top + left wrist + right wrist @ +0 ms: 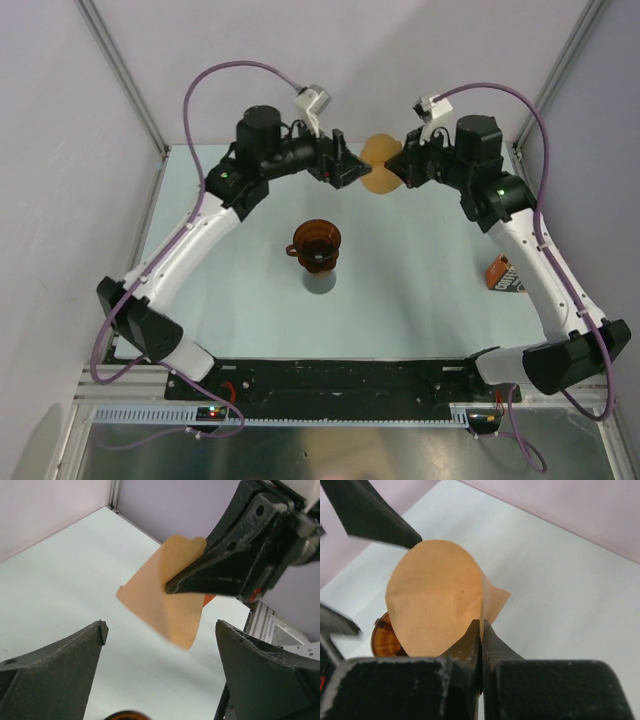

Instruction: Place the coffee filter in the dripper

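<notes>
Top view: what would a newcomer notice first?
The tan filter, held in the air over the far middle of the table, pinched at its edge by the shut right tool. The left tool faces it, open, not gripping. Nearer, at the table's centre, the brown dripper sits empty on a grey beaker.

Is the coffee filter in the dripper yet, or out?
Out. The right gripper pinches the coffee filter by its edge in the air; the dripper stands apart, with no paper in it.
</notes>
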`<state>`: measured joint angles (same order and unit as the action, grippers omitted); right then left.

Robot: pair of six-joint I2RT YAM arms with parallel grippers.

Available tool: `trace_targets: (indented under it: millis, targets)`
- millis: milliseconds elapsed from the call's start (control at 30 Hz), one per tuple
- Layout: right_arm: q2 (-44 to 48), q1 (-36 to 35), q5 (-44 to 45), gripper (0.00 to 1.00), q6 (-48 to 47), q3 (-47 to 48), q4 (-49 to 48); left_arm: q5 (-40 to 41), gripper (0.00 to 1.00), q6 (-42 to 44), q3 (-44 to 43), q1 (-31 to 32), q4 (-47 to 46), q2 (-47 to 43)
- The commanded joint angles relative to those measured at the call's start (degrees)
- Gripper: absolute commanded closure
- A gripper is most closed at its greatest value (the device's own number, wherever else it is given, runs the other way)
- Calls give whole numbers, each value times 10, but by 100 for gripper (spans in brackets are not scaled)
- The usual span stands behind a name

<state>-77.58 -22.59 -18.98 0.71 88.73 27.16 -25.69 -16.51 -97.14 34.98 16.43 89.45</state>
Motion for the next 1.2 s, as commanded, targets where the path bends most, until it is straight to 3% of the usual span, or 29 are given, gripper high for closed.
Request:
trace_targets:
  millis: [0,167,267,433,667,967,1167]
  targets:
    - [46,57,-202,100,-22,-33,-70,-131,1,90,28,-49,-22,-86]
    - [56,118,-428,100,-31,-65,-121,-218,0,164,96,-108,-20,-144]
    - [49,135,-542,100,-20,-71,-164,-240,0,258,139,-120,30,-168]
    - [42,131,-645,100,-29,-76,-199,-235,4,391,142,-95,133,-168]
    - [45,111,-676,100,-99,-76,-174,-230,23,469,123,-31,174,-157]
    - [51,87,-671,100,-231,-75,-85,-247,33,447,82,19,177,-126]
    - [60,58,-635,100,-390,-61,68,-232,35,443,68,32,178,-119]
